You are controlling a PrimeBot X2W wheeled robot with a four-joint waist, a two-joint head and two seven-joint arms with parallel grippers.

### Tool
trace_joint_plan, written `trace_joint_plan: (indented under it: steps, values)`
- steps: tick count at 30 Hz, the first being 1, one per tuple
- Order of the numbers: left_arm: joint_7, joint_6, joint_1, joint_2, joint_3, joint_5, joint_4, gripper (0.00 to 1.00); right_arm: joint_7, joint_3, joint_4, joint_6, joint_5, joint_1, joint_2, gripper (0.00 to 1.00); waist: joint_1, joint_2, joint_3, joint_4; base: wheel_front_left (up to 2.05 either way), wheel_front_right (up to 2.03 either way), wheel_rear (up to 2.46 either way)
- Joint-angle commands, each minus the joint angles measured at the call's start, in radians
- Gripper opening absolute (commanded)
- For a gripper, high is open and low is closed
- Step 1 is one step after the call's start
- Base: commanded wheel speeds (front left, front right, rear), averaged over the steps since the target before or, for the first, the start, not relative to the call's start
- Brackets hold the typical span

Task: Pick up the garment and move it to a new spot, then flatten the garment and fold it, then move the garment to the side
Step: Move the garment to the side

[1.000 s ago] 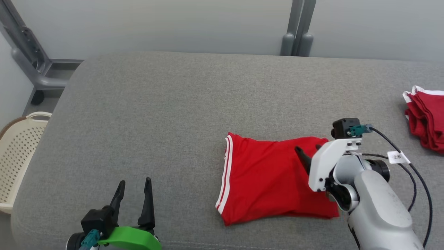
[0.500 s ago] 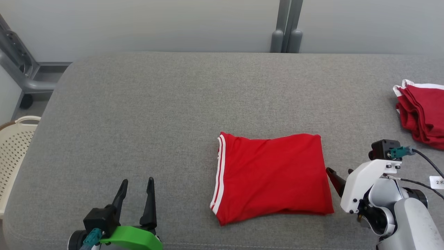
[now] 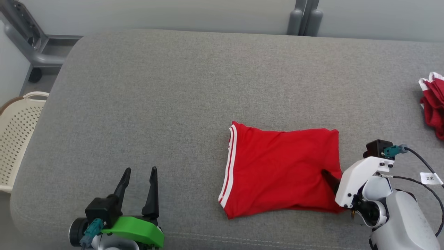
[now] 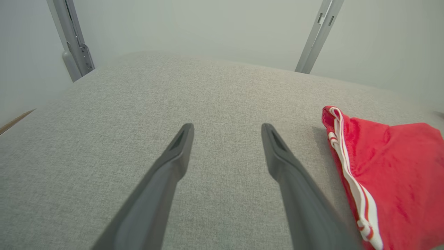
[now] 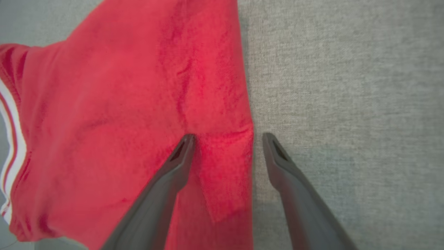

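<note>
Folded red fabric garment with two white stripes along one hem lies flat on the grey woven padded surface, right of centre in head view and close to the near edge. Striped hem faces the robot's left, and the plain folded edge faces its right. Right gripper is at that plain right edge, low near the garment's near corner, with its two dark fingers spread apart and nothing clamped. In the right wrist view they straddle the edge: one finger is over red cloth, the other over bare grey surface just beside the plain edge, with a small raised fold of fabric between them. Can't tell if the tips actually touch the cloth. In head view a single dark fingertip pokes out over the red from under the white wrist housing. Left gripper is at lower left, well apart from the garment, fingers pointing away from the robot, spread wide and holding nothing. In the left wrist view the striped hem sits off to the right of its fingers. A second bunch of red cloth with white trim sits at the far right edge of the surface. A cream perforated plastic basket stands beside the surface on the left, lower down. Grey metal posts stand behind the far edge.
</note>
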Motion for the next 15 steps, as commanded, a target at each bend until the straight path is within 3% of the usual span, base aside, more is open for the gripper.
trace_joint_plan:
  steps: [1, 5, 6, 8, 15]
  values:
    - [-0.001, -0.004, -0.018, 0.002, 0.002, 0.006, -0.002, 1.00, -0.008, -0.001, 0.017, 0.000, -0.003, -0.017, -0.002, 1.00, 0.0000, -0.0001, 0.020, 0.018, 0.00, 0.00, 0.00]
    - [-0.001, -0.006, -0.025, 0.002, 0.005, 0.008, -0.001, 1.00, -0.017, 0.001, 0.100, 0.000, 0.012, -0.046, 0.000, 1.00, 0.0000, -0.0001, 0.032, 0.028, 0.00, 0.00, 0.00]
    - [-0.001, -0.007, -0.025, 0.002, 0.005, 0.007, 0.000, 1.00, -0.022, 0.001, 0.121, 0.000, 0.016, -0.053, 0.000, 0.77, 0.0000, -0.0001, 0.033, 0.030, 0.00, 0.00, 0.00]
    - [-0.001, -0.008, -0.024, 0.002, 0.006, 0.004, 0.002, 1.00, -0.023, 0.003, 0.159, 0.000, 0.020, -0.066, 0.002, 0.02, 0.0000, -0.0001, 0.032, 0.033, 0.00, 0.00, 0.00]
    - [0.000, -0.006, -0.014, 0.002, 0.013, 0.002, 0.009, 1.00, -0.061, 0.000, 0.220, -0.001, 0.004, -0.103, 0.001, 0.00, 0.0000, -0.0001, 0.014, 0.027, 0.00, 0.00, 0.00]
